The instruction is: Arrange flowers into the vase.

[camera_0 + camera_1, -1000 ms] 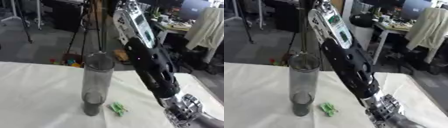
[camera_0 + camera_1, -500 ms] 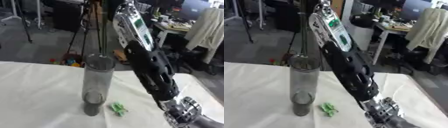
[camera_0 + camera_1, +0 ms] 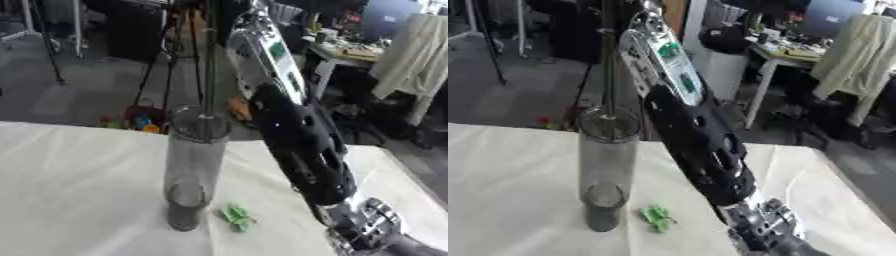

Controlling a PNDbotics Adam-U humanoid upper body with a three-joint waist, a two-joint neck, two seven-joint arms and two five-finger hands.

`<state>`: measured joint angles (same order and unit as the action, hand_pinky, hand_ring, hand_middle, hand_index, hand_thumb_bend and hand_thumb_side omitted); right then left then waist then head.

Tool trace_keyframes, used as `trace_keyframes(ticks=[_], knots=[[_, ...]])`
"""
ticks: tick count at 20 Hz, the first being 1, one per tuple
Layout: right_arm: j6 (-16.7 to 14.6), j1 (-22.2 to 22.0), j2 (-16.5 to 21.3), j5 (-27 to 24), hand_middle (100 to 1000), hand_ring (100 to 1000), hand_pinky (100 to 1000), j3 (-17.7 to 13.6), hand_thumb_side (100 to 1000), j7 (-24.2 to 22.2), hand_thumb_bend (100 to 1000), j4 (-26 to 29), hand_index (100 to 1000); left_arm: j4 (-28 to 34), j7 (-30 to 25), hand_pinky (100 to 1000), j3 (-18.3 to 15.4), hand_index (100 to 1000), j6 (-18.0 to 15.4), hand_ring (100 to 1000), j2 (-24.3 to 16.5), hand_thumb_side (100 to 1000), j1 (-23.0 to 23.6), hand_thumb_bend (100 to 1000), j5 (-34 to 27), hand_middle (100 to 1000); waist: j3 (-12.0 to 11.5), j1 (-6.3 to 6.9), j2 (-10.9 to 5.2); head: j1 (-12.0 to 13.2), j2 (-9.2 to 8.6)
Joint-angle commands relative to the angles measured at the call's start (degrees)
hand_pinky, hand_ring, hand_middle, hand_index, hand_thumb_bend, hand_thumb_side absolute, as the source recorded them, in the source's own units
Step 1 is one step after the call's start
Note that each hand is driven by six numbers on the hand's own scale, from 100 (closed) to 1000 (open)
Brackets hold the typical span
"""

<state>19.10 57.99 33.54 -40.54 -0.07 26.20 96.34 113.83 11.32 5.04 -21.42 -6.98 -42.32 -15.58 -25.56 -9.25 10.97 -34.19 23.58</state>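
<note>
Nearest, at about 5 o'clock, the silver elbow joint [image 3: 367, 231] of the right arm [image 3: 302, 150] sits low over the white tablecloth [image 3: 79, 190]. A small green bit [image 3: 235, 217], maybe a leaf, lies on the cloth just beside the foot of the tall clear vase [image 3: 192, 170], at the vase's 4 o'clock. The vase stands upright near the middle. A thin dark stem [image 3: 210, 60] rises from its mouth toward 12 o'clock. The arm climbs the same way, but its hand is hidden, so I cannot tell if it pinches the stem.
</note>
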Motion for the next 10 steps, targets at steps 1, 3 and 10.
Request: trace_keyframes(ticks=[1,3,10], knots=[[0.0,0.7,0.9,-1.2,100,168,181,-1.1,360,1.0,100,0.6,151,0.8,-0.4,712,0.1,895,0.1,829,0.3,906,-1.0,344,-0.3,757,0.0,0.61,-0.75,0.0,-0.37],[-0.1,0.5,0.8,-1.4,100,178,187,-1.3,374,1.5,100,0.8,150,0.8,-0.4,712,0.1,895,0.1,829,0.3,907,-1.0,344,-0.3,757,-0.1,0.56,-0.71,0.0,-0.42],[-1.9,-0.4,0.6,-2.2,100,217,214,-1.6,422,3.1,100,1.5,145,0.8,-0.7,713,0.2,895,0.1,829,0.5,911,-1.0,341,-0.4,757,-0.1,0.47,-0.28,0.0,-0.79]])
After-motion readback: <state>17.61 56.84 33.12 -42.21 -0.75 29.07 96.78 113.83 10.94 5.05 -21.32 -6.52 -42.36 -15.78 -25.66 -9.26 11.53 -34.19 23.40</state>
